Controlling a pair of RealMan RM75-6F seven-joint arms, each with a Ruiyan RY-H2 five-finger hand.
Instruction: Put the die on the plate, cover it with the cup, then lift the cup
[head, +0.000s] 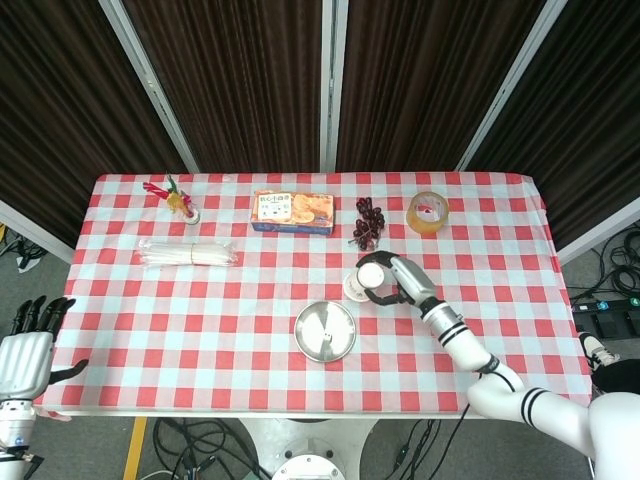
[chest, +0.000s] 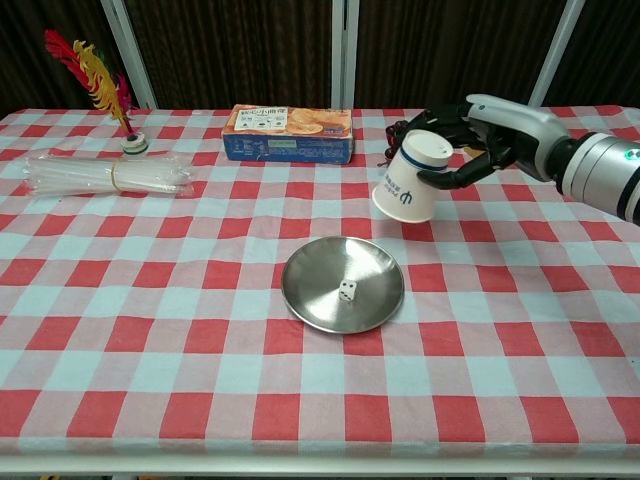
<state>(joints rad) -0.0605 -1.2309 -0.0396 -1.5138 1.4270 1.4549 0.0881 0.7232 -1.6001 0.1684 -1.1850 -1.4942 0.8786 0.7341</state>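
Observation:
A steel plate (chest: 318, 268) (head: 312, 322) lies mid-table with a white die (chest: 347, 291) on it. My right hand (chest: 478, 140) (head: 398, 277) holds a white paper cup (chest: 411, 177) (head: 365, 279) upside down and tilted, lifted off the cloth up and to the right of the plate, its mouth facing down-left. The fingers wrap around the cup's base end. My left hand (head: 25, 352) hangs open off the table's left front corner, holding nothing; it shows only in the head view.
At the back of the checked table stand a biscuit box (chest: 289, 133), dark grapes (chest: 406, 141), a tape roll (head: 427, 212) and a feather shuttlecock (chest: 105, 85). A bag of straws (chest: 105, 176) lies at the left.

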